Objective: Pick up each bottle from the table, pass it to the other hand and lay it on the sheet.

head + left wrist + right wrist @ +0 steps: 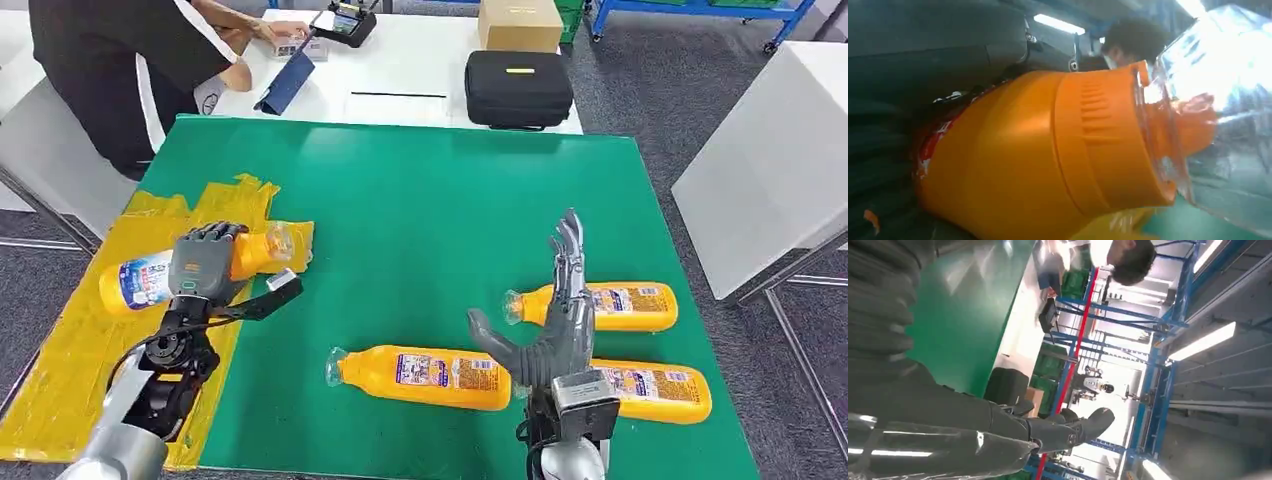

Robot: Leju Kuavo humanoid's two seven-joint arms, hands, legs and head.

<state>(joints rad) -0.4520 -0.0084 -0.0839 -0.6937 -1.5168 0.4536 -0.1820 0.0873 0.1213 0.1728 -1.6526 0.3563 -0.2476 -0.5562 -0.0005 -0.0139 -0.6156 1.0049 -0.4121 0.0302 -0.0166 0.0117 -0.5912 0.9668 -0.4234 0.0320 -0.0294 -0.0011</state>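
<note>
An orange bottle point(140, 282) with a clear cap is held just above the yellow sheet point(60, 380) at the left of the green table point(420, 200). My left hand point(203, 262) lies over its middle with fingers curled over the top and grips it; the bottle's shoulder and cap point(1048, 155) sit close against the palm in the left wrist view. My right hand point(562, 320) stands open with straight fingers point(1058, 432), holding nothing, above three more orange bottles lying on the green: one in front centre point(420, 376), one behind the hand point(625, 306), one at the front right point(655, 390).
A person point(110, 60) stands at the far left by a white table point(400, 70) that carries a black case point(518, 88) and a cardboard box point(520, 22). Another white table point(770, 160) stands to the right across a gap.
</note>
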